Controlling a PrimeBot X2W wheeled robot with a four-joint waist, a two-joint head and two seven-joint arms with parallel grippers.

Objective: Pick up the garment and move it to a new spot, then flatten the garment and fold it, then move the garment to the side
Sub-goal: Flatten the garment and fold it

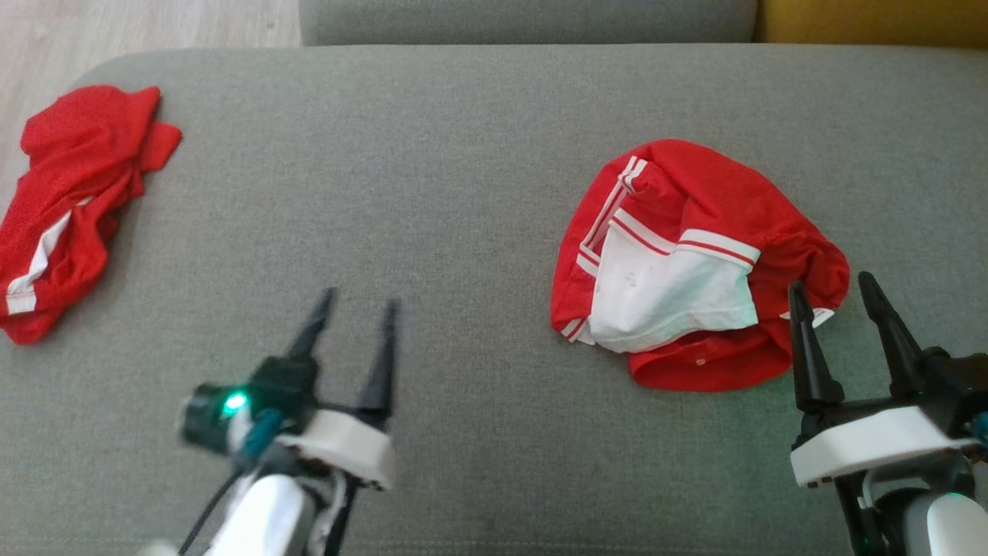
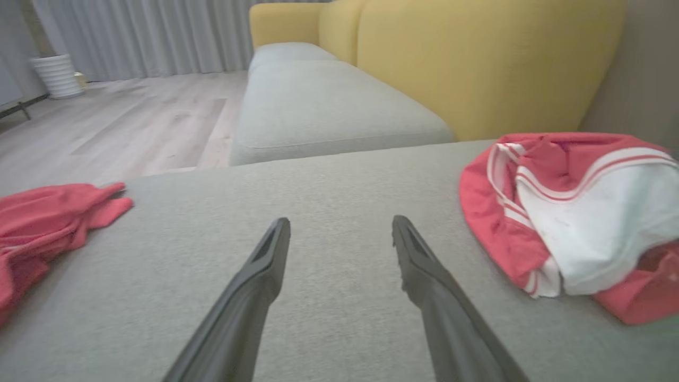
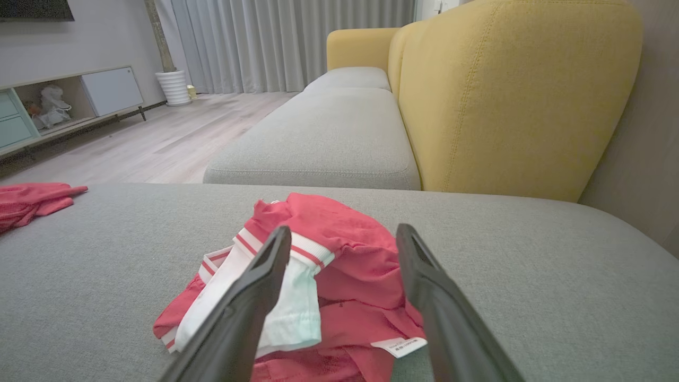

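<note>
Nearest the robot, over the grey seat cushion (image 1: 463, 479), both grippers hang with jaws spread wide and nothing between them. The left gripper (image 1: 360, 300) is above bare fabric, and the right gripper (image 1: 830, 282) is at the near right edge of the crumpled red-and-white garment (image 1: 695, 224), which lies in a heap on the right half of the cushion. A small white label (image 3: 398, 346) pokes out at the heap's near edge, just beside the right fingers. The likeliest slip is a shallow pinch that catches only that label or one loose top layer. The bundle would then trail and unroll unevenly when lifted, or drop out. Going too deep could nip the cushion cover along with the cloth. Further off, a second red garment (image 1: 69, 208) lies at the cushion's far left edge, well apart. The left arm could brush it toward the floor if it swings wide. Beyond stands the yellow backrest (image 3: 504, 106).
</note>
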